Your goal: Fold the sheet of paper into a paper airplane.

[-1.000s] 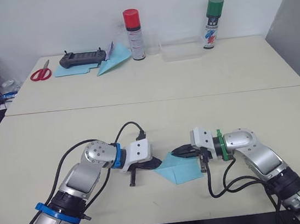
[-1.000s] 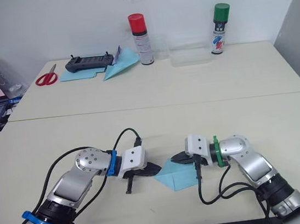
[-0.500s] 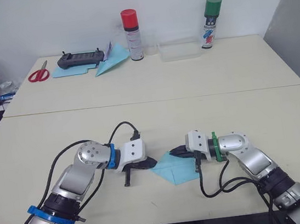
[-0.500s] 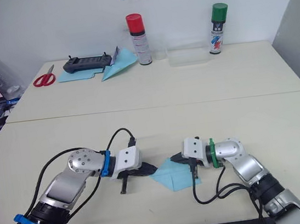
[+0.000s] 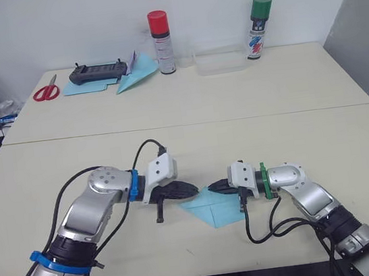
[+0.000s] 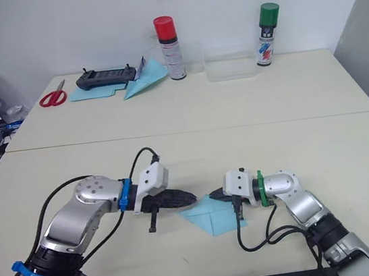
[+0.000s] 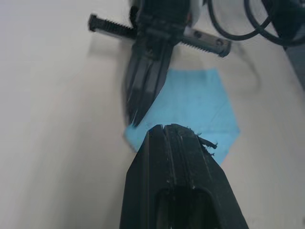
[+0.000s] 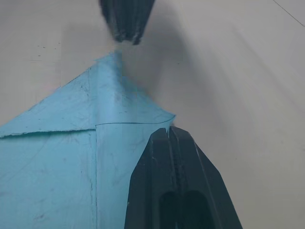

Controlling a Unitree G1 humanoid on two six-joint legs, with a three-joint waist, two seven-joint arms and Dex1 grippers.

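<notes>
On the counter (image 5: pixel 52 169) near its front edge, the sheet of paper (image 5: pixel 214 209) lies flat, partly folded into a pointed shape. Left gripper (image 5: pixel 190 191) has its jaws closed, empty, tip just beside the paper's point. Right gripper (image 5: pixel 213 188) faces it with jaws closed, tip over the paper's folded edge; whether it pinches the paper I cannot tell.

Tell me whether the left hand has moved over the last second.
Yes. The left hand has lifted off the table and hangs beside the blue paper.
</notes>
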